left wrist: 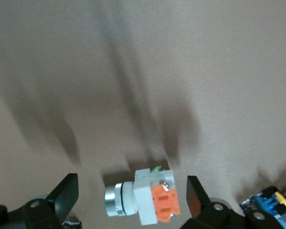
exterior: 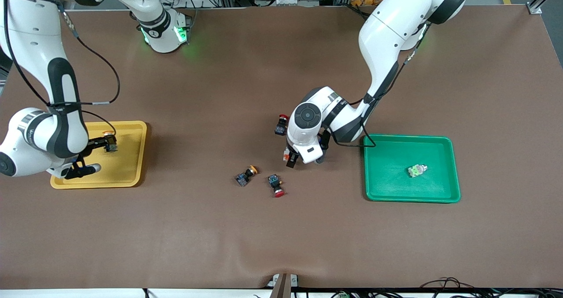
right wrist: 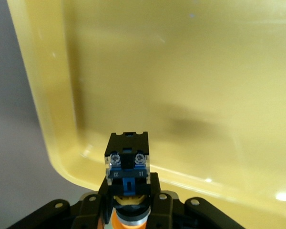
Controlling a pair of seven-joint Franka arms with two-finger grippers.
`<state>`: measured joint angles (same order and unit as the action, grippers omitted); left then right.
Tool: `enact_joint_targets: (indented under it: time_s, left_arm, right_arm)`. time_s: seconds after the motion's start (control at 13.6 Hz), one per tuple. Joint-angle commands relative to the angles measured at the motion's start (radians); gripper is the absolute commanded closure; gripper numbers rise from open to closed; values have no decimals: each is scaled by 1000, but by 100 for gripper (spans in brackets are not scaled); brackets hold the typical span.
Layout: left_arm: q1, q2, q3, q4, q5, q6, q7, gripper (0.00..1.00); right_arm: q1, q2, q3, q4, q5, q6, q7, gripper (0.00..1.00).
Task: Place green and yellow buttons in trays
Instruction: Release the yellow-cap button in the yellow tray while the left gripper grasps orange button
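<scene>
Nearest the lens: the shallow green plastic tray point(exterior: 455, 170), its low rim in the lower half of the front view toward my left arm's end. One white-bodied, green-faced push button point(exterior: 417, 170) lies flat in it.
My left claw point(left wrist: 131, 195): spread wide and low over the brown table mat point(exterior: 281, 236) at mid-frame, one finger on each side of a button, so that one closing should catch it.
Between those fingers: a white-bodied button with an orange contact block and a metal collar point(left wrist: 148, 202), lying on its side. The pads stand apart from it and nothing is pinched yet.
Its likely home: the green tray just beside that arm, I judge.
My right claw point(right wrist: 128, 200): pressed together on a dark-bodied button with an orange-yellow round cap point(right wrist: 127, 162), cap toward my palm and terminals outward.
Where it hangs: over the shallow yellow plastic tray point(exterior: 140, 157), inside the rim, so a release should drop it in.
Further out, lower centre: another dark yellow-capped button point(exterior: 246, 175) loose on the mat and yet to be placed.
Not mine to move: two dark red-capped switches, one point(exterior: 277, 185) beside that loose button, one point(exterior: 280, 124) above my left claw in the frame.
</scene>
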<state>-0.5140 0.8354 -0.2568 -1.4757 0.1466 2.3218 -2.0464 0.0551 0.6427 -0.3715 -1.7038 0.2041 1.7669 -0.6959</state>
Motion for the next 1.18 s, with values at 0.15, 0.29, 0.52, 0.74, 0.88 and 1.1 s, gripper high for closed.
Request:
enact_joint_targets:
  time_s: [0.15, 0.29, 0.52, 0.74, 0.88, 1.1]
  left_arm:
    - [-32, 31, 27, 31, 19, 28, -44, 0]
    - [-41, 34, 28, 31, 19, 62, -55, 0]
    - [-44, 47, 27, 31, 18, 85, -66, 0]
    - [-55, 47, 27, 29, 16, 85, -64, 0]
    - [-57, 53, 27, 29, 14, 85, -64, 5]
    - [-57, 53, 27, 29, 14, 85, -63, 29]
  right_arm:
    - [-59, 69, -4, 73, -28, -20, -385, 100]
    - [-81, 87, -4, 96, -28, -18, -485, 100]
    - [-86, 98, -4, 111, -25, -20, -487, 10]
    - [-69, 92, -4, 112, -23, -35, -343, 0]
    - [-37, 84, -4, 119, -19, -96, -198, 0]
    - [17, 86, 3, 154, 41, -199, 25, 0]
